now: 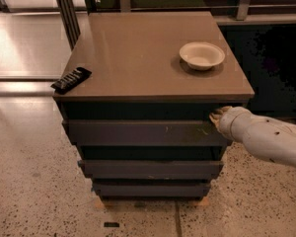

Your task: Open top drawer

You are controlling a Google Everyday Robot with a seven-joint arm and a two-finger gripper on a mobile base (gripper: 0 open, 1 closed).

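Note:
The top drawer (143, 132) is the widest of three dark handleless fronts under the brown cabinet top (138, 53), with pale scratches toward its right end. It stands out slightly from the recess above it. My gripper (216, 116) is at the drawer's upper right corner, at the top edge of the front, on the end of the white arm (266, 139) that comes in from the right. The arm does not hide the fingertips.
A white bowl (202, 55) sits on the cabinet top at the right. A black remote-like object (71, 79) lies over the top's left front edge. Two narrower drawer fronts (150, 169) sit below. Metal posts (66, 9) stand behind left. Speckled floor surrounds the cabinet.

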